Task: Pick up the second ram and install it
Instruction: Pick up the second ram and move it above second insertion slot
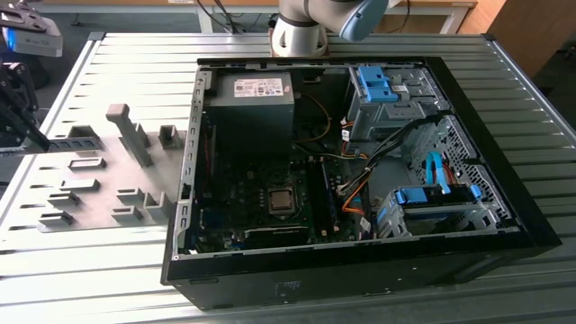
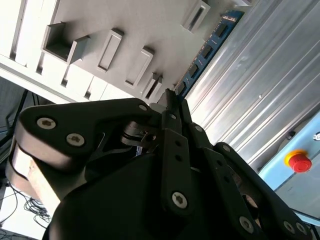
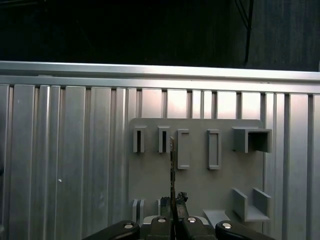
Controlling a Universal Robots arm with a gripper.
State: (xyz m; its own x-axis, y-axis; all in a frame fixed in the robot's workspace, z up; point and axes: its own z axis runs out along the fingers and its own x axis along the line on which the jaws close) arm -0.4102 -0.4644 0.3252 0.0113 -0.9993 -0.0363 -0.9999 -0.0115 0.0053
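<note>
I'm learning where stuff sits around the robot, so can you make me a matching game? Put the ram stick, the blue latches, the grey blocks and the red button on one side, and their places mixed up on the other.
Things
1. second ram
2. blue latches
3. grey blocks
4. red button

Places
A. on a pale blue surface
B. on the grey plate on the metal table
C. held in the end effector
D. inside the open computer case

Pairs: 1-C, 2-D, 3-B, 4-A
</note>
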